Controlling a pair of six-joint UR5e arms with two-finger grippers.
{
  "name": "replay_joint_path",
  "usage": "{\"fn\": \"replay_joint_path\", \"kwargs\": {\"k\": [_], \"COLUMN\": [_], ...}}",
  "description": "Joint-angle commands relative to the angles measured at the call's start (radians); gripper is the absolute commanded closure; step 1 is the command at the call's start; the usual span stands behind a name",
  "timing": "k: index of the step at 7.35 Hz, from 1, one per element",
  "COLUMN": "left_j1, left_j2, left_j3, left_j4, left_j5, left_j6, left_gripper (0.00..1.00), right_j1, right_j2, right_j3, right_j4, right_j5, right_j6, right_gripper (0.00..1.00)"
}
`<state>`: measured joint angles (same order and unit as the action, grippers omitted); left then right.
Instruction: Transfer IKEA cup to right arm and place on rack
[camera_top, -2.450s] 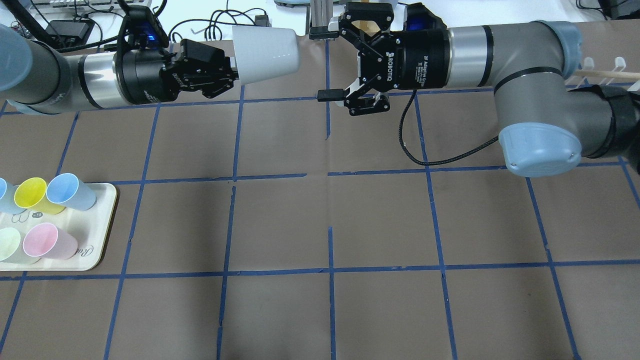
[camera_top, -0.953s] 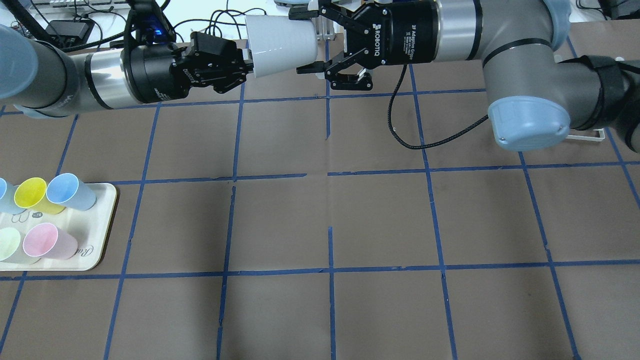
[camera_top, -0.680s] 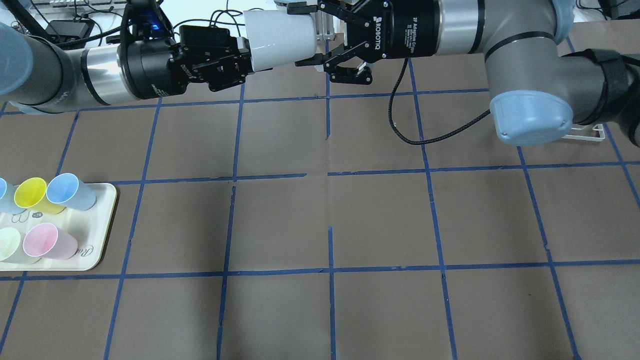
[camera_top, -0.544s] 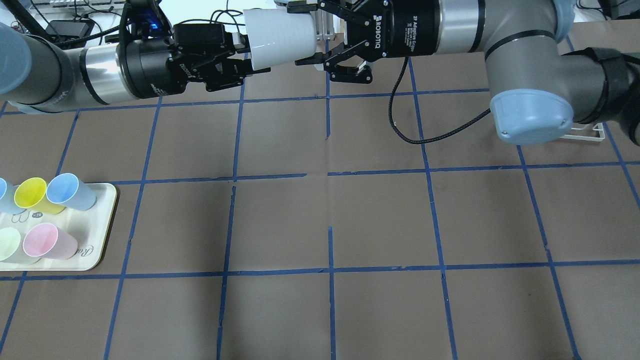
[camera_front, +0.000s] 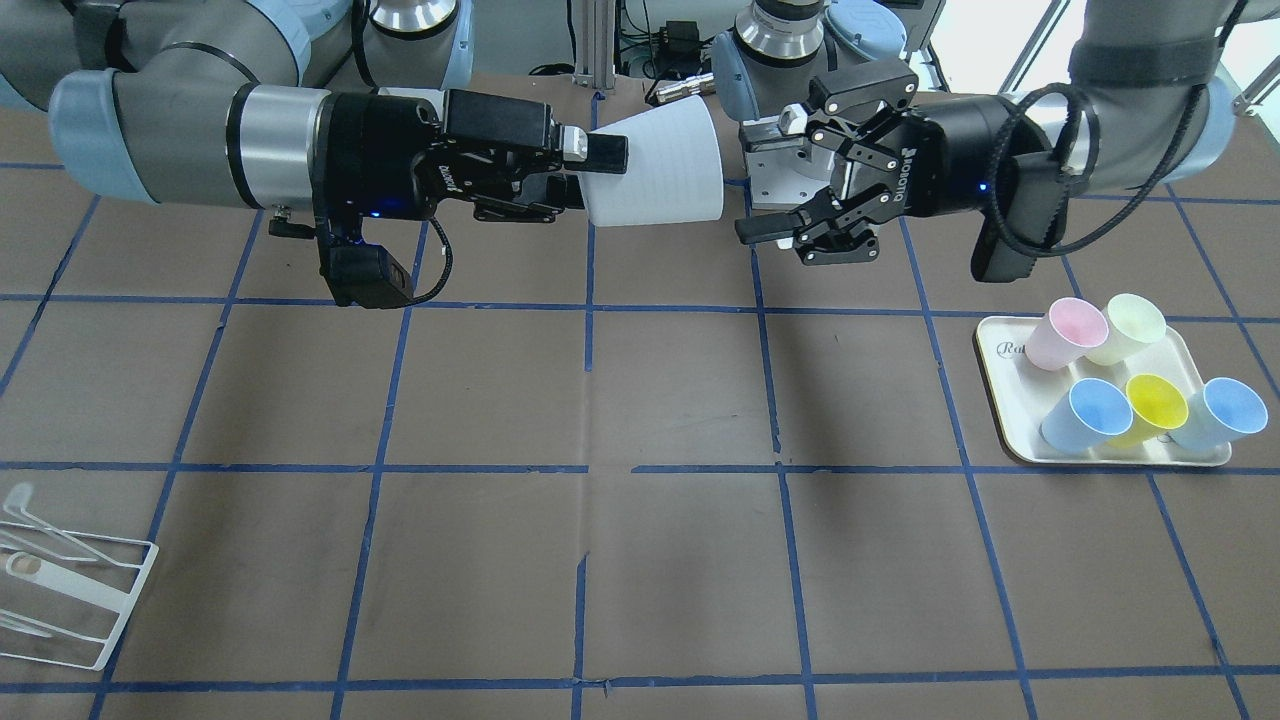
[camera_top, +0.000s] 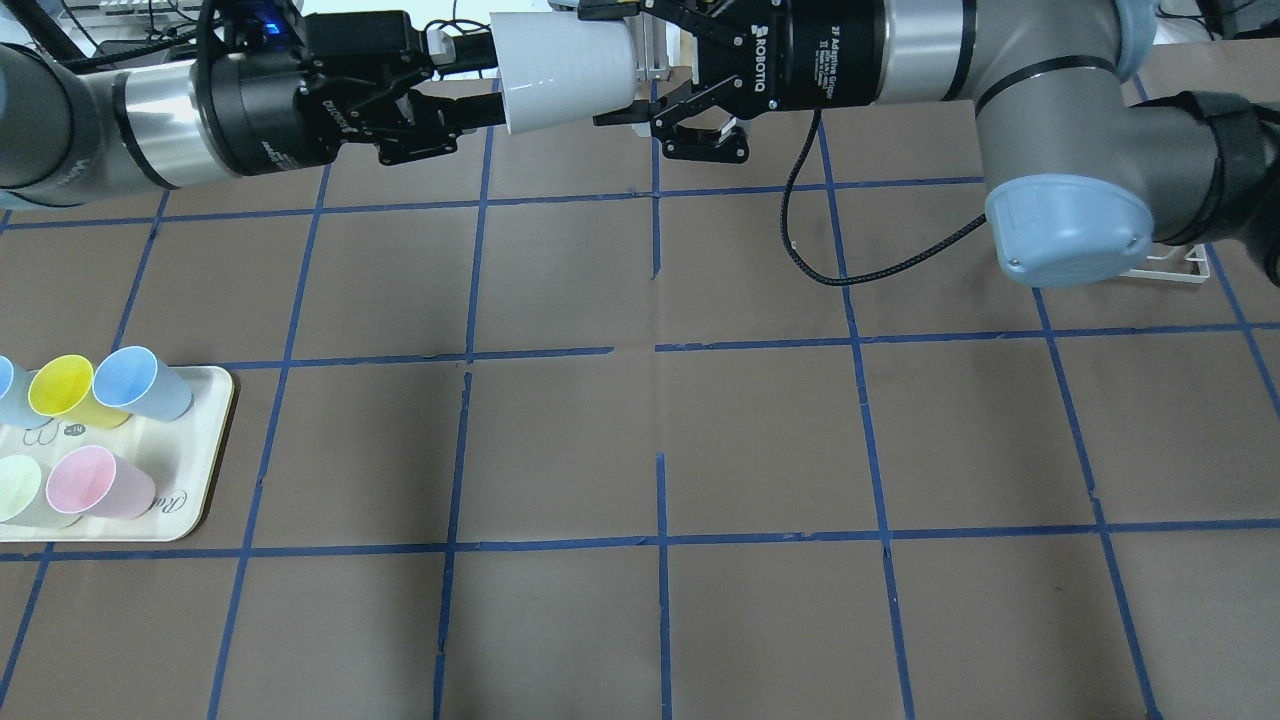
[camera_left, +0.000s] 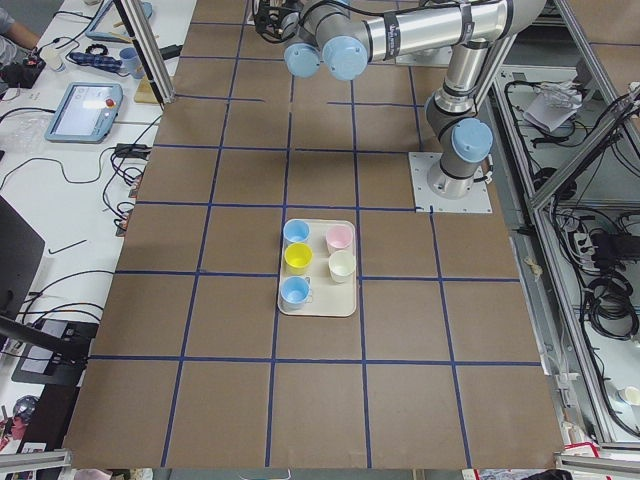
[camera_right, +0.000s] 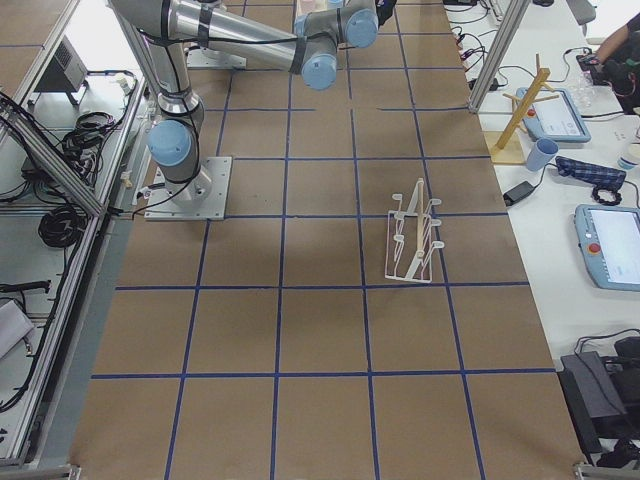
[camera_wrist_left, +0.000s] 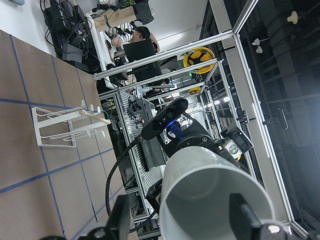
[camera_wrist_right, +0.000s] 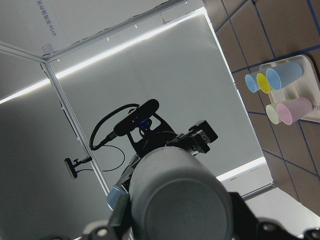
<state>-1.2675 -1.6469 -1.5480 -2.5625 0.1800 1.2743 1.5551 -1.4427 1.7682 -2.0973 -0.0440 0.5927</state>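
Observation:
The light grey IKEA cup (camera_front: 660, 165) lies sideways in the air over the table's far side (camera_top: 560, 60). My right gripper (camera_top: 600, 65) is shut on its narrow base, which also shows in the front view (camera_front: 595, 180) and fills the right wrist view (camera_wrist_right: 180, 195). My left gripper (camera_top: 480, 80) is open, its fingers just clear of the cup's wide rim (camera_front: 765, 175). The left wrist view looks into the cup's open mouth (camera_wrist_left: 210, 195). The white wire rack (camera_front: 70, 590) (camera_right: 415, 235) stands on the table by my right arm.
A cream tray (camera_top: 195, 500) at my left holds pink, yellow, pale green and blue cups (camera_front: 1100, 410). Brown paper with blue tape lines covers the table. The rack is partly hidden behind my right arm's elbow (camera_top: 1170, 265) in the overhead view.
My right gripper moved in and shut on the cup's base. My left gripper opened, let go of the rim and drew back to the left.

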Motion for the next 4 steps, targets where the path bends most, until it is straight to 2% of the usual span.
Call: {"fn": "replay_joint_path", "kwargs": {"k": [1, 3, 4], "left_j1": [0.121, 0.123, 0.122], "left_j2": [0.001, -0.017, -0.024], "left_j3": [0.037, 0.04, 0.04], "left_j4": [-0.064, -0.016, 0.06], "left_j5": [0.221, 0.251, 0.275], "left_j6": [-0.03, -0.099, -0.178], "left_gripper": [0.26, 0.22, 0.2], "right_j1": [-0.009, -0.033, -0.032], "right_j2": [-0.01, -0.028, -0.033], "right_j3": [0.002, 0.004, 0.01], "right_j4": [-0.001, -0.019, -0.096], "right_j5": [0.036, -0.011, -0.099], "right_j6": [0.002, -0.016, -0.031], "right_gripper": [0.57, 0.61, 0.61]}}
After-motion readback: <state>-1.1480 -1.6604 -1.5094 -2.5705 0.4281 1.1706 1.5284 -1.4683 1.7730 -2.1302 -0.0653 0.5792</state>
